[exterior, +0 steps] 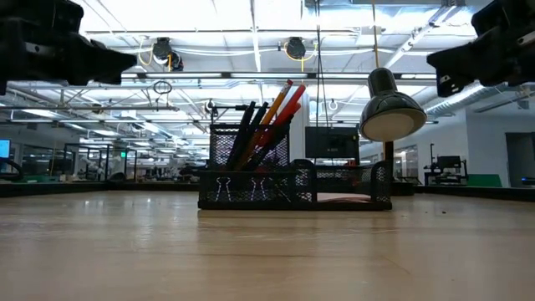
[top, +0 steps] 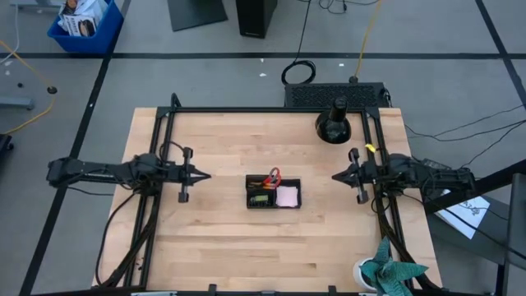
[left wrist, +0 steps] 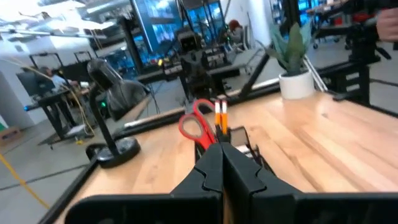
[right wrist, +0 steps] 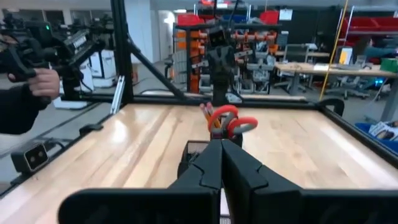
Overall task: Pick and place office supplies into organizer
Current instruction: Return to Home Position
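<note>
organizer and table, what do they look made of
Organizer: black wire mesh, probably painted metal, matte; the room shows through its walls. Table: pale wood with a smooth, slightly glossy finish; plank seams and grain show.

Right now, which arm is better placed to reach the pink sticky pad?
Probably right: the pink sticky pad lies in the organizer half nearest the right gripper; scissors and pencils stand between it and the left gripper.
</note>
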Motion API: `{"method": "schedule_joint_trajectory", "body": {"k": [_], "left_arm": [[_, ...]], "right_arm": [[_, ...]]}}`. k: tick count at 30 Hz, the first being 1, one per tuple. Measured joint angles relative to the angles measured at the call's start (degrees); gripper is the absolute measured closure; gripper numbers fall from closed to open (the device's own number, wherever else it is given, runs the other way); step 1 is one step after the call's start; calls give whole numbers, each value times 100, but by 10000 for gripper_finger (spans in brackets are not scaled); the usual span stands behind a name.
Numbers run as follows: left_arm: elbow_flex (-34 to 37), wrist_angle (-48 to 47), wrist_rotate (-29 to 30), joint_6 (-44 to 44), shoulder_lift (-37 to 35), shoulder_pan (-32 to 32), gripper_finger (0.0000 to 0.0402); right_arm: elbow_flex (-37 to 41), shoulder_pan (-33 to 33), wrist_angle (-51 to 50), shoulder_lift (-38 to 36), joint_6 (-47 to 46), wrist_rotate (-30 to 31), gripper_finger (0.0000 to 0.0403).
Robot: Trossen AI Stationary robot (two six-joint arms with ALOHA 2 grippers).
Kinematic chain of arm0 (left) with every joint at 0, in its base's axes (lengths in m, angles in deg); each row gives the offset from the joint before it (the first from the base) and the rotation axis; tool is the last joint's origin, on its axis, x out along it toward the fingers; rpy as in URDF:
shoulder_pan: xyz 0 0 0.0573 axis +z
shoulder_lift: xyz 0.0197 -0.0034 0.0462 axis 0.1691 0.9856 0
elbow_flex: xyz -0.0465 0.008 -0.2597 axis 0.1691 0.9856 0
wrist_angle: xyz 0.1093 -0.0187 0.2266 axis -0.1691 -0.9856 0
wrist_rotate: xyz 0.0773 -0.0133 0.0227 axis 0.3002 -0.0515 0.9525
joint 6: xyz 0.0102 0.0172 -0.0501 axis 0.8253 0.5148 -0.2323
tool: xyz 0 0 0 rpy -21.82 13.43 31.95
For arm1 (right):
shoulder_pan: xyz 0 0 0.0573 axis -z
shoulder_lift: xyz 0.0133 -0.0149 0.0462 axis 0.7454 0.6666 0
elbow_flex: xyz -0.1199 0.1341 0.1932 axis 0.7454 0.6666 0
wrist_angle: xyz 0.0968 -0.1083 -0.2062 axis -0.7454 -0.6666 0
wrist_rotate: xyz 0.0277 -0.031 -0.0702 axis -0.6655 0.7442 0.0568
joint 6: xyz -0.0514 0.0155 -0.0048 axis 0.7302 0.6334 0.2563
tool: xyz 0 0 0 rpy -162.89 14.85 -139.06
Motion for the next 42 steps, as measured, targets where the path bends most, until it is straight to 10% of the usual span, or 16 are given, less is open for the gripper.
{"method": "schedule_joint_trajectory", "body": {"k": [42], "left_arm": [[164, -742, 493, -1353, 11, 227, 360]], "right_arm": [[629, -2, 689, 7, 413, -145, 403]]}}
